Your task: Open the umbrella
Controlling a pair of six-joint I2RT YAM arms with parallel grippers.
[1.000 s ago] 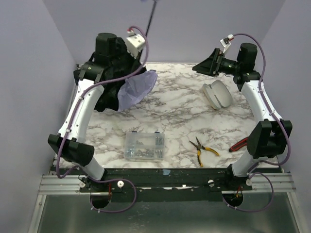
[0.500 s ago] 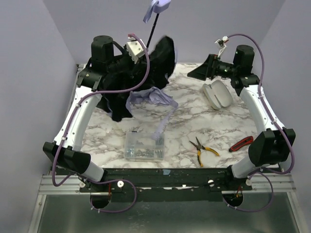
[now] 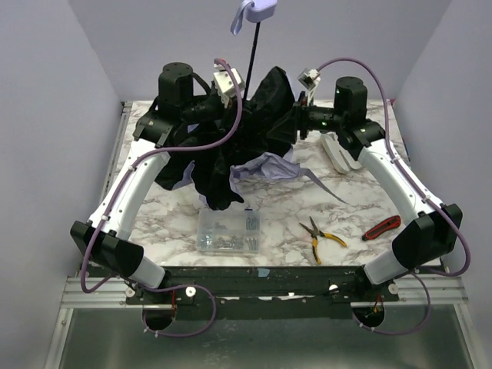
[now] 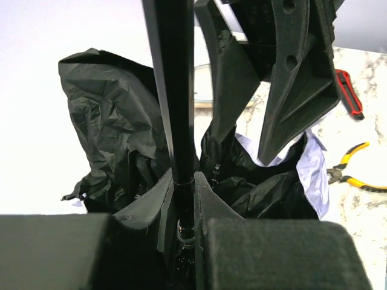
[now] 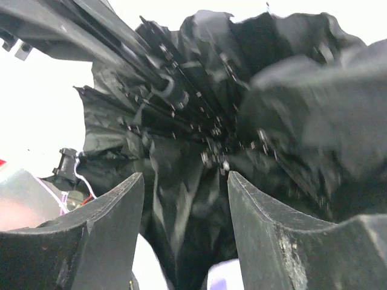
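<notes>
The umbrella [image 3: 231, 150] hangs half unfolded above the back of the table, black underside crumpled, lilac canopy edge [image 3: 265, 165] drooping. Its thin black shaft [image 3: 251, 54] rises to a lilac handle at the top. My left gripper [image 4: 184, 181] is shut on the shaft [image 4: 175, 90] just above the canopy. My right gripper [image 3: 296, 121] is open, right beside the black folds [image 5: 205, 121] with the ribs before its jaws; nothing sits between its fingers [image 5: 112, 217]. In the left wrist view the right gripper's fingers [image 4: 296, 78] point down into the canopy.
A clear plastic box of screws [image 3: 227, 231] lies at the front centre. Yellow-handled pliers [image 3: 323, 238] and a red-handled tool [image 3: 382, 227] lie front right. The cream sleeve [image 3: 336, 150] lies at the back right, partly behind the right arm.
The right arm has swung left from the back right to the umbrella. The left arm has raised the umbrella and shifted it right; the canopy has loosened and spread.
</notes>
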